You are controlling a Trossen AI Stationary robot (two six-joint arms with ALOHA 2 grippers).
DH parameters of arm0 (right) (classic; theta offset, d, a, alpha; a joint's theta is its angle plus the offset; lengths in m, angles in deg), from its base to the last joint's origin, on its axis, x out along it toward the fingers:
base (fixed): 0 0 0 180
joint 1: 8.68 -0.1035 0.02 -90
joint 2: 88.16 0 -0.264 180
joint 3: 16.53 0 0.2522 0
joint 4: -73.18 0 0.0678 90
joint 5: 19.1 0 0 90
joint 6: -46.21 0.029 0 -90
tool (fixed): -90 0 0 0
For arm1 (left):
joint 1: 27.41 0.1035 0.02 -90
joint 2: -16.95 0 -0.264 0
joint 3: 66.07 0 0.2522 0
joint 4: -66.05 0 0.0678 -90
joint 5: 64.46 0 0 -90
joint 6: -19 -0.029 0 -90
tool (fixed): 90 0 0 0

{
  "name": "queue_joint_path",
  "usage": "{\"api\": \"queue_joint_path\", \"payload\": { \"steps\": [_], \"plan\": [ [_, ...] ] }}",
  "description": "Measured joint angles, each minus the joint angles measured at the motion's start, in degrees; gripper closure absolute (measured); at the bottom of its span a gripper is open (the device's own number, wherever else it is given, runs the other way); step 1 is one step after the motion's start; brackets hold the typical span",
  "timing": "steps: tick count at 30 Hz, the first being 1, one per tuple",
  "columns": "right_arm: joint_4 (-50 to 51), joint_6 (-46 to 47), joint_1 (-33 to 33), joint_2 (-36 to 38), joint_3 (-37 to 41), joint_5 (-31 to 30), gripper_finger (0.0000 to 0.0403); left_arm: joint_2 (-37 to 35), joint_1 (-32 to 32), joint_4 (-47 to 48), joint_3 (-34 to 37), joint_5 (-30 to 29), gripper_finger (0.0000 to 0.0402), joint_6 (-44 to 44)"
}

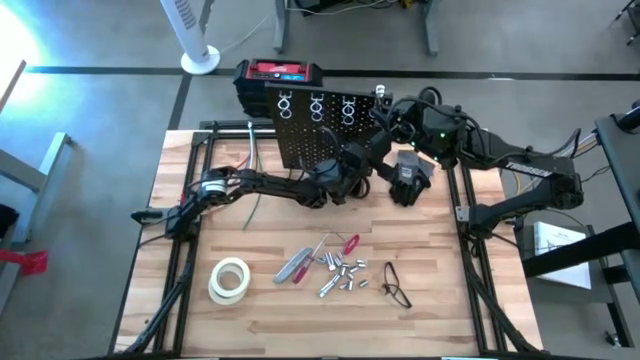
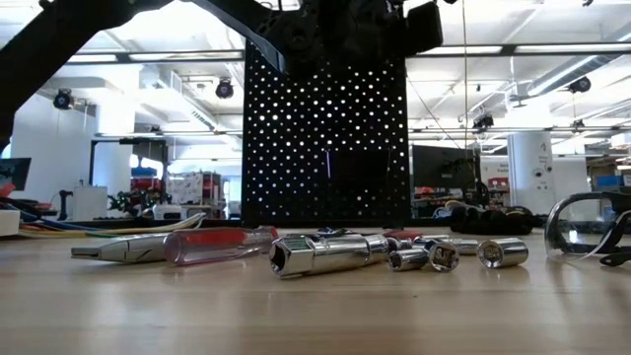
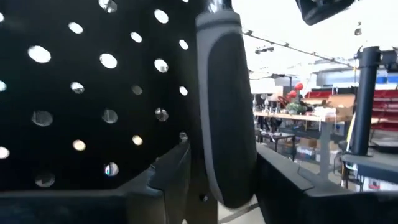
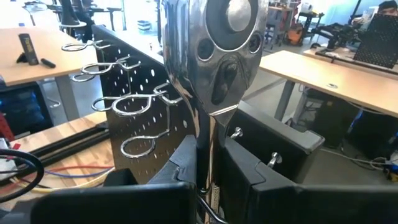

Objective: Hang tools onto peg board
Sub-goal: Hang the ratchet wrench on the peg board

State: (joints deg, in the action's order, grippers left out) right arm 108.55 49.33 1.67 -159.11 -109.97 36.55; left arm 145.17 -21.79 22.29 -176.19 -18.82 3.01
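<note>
Ratchet (image 4: 227, 37) sits clamped in right tool (image 4: 210, 158) and, seemingly, left tool (image 3: 224, 180); uneven pulling could twist it past the ring hooks (image 4: 130, 102).

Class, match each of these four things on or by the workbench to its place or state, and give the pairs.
1. tape roll
2. safety glasses
3. ratchet wrench
4. peg board

A. standing upright at the table's far edge
B. clamped in the right gripper
C. lying at the left of the tool pile
D. lying at the right of the tool pile

Pairs: 1-C, 2-D, 3-B, 4-A
</note>
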Motion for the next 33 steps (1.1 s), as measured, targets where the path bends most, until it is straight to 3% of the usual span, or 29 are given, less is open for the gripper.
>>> {"api": "queue_joint_path", "payload": {
  "steps": [5, 16, 26, 33],
  "plan": [
    [0.7, 0.0, 0.0, 0.4, 0.1, -0.1, 0.0378, 0.0, 0.0, 0.7, 0.0, 0.5, 0.0324, 0.2],
    [2.0, -1.0, 0.0, 0.6, 0.0, -0.2, 0.0361, 0.0, 0.0, 1.4, 0.1, 1.4, 0.0323, 0.2],
    [2.8, -4.7, 0.0, 5.1, -2.2, 0.5, 0.0286, 0.0, -0.1, 1.5, 0.1, 2.0, 0.0323, 1.8],
    [1.0, -5.2, 0.0, 9.7, -2.6, 1.6, 0.0255, 0.3, 0.0, 4.0, 0.4, 0.8, 0.0323, 3.6]
  ]
}}
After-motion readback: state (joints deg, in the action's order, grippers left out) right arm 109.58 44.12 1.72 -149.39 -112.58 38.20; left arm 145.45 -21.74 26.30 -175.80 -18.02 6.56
